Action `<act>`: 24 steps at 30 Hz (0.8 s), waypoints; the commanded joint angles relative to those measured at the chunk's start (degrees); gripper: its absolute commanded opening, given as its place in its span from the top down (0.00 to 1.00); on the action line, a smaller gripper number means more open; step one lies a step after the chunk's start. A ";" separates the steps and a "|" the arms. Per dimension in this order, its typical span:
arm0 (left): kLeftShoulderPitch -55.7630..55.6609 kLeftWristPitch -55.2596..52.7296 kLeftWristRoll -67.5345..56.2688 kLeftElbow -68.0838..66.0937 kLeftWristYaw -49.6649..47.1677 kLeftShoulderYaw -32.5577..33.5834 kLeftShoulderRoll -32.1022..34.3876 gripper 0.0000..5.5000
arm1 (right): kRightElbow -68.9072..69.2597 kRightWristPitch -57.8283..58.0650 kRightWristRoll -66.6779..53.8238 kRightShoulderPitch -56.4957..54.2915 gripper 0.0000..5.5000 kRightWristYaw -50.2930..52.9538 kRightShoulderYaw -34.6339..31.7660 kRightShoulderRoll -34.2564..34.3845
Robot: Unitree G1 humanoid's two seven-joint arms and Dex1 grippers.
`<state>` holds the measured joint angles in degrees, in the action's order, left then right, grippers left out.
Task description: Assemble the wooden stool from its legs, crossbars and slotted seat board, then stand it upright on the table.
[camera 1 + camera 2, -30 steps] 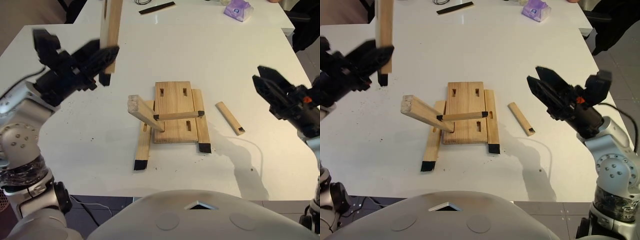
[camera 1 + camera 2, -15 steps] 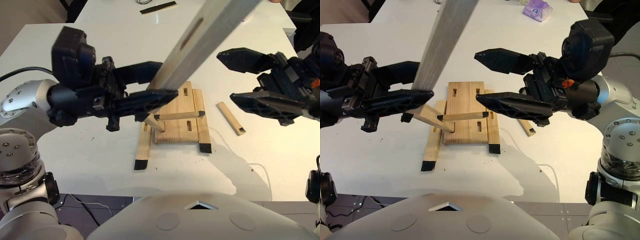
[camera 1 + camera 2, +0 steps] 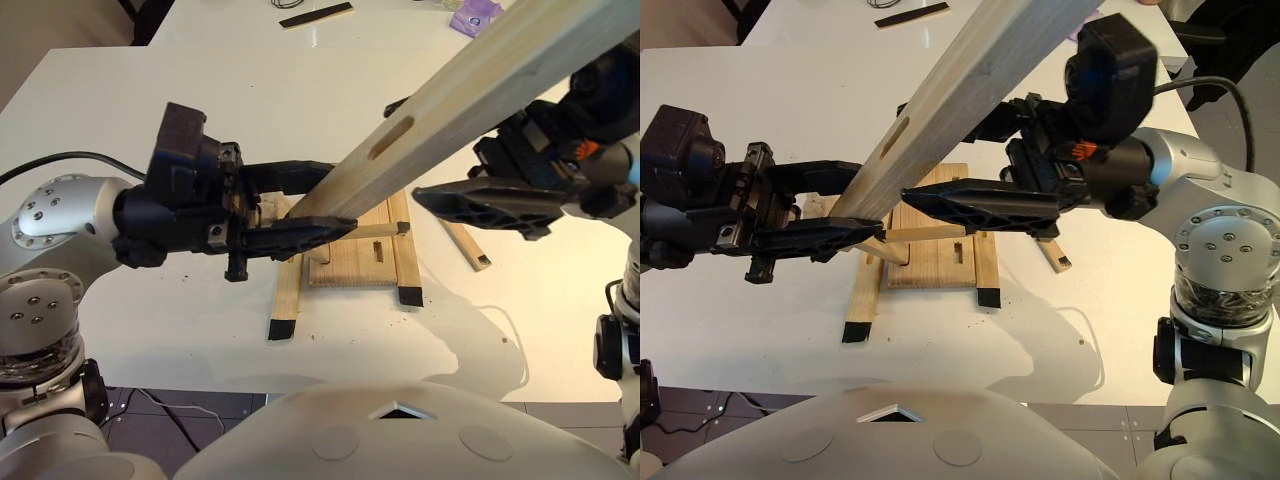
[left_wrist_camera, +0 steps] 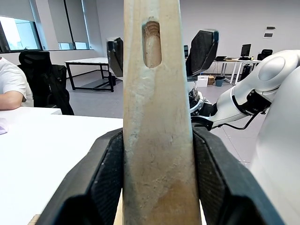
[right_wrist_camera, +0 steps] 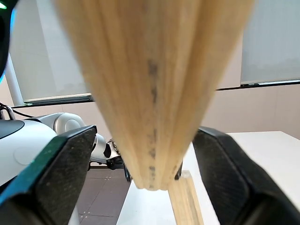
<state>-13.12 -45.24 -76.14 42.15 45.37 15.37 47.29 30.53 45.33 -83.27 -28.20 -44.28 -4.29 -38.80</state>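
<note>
Left gripper (image 3: 340,197) clamps the stiff wooden leg (image 3: 470,95) at its bottom end, right gripper (image 3: 402,148) spread wide around mid-shaft: probably light but long and tippy, so a mid-length hold looks wise.

**One leg up in the air, one standing in the seat board, two still flat**

The raised leg (image 3: 470,85) is a long pale bar with an oval slot. It slants upward, low end pinched in the left claw (image 3: 335,198). The seat board (image 3: 350,262) lies flat on the table (image 3: 150,100), with black-tipped left leg (image 3: 287,295) and right leg (image 3: 404,265) flat alongside it. A short loose crossbar (image 3: 466,242) lies just right of them.
</note>
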 commanded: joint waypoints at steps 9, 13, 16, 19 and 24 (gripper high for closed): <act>2.50 1.71 3.01 0.84 2.04 -0.58 1.32 0.63 | 0.89 0.91 4.13 -1.38 0.49 -1.71 1.20 -0.30; 3.41 1.96 3.03 1.46 1.95 -0.29 1.47 0.63 | 1.40 1.09 5.42 -0.59 0.60 -3.36 1.18 -1.29; 2.83 2.08 2.07 1.44 1.12 -0.43 1.13 0.63 | 1.62 0.99 6.65 -0.17 0.63 -4.24 1.35 -1.64; 1.06 1.68 -2.19 0.50 -2.72 -0.04 0.59 0.63 | 1.14 0.92 4.84 -0.20 0.63 -3.14 0.52 -0.71; -2.11 1.11 -9.06 -1.21 -10.00 -1.11 0.55 0.50 | -0.49 -0.01 0.57 -2.18 0.63 -0.54 -2.55 0.83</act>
<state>-13.01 -44.15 -80.27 42.17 40.11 14.84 48.06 30.62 45.46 -79.31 -28.54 -45.94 -4.82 -38.55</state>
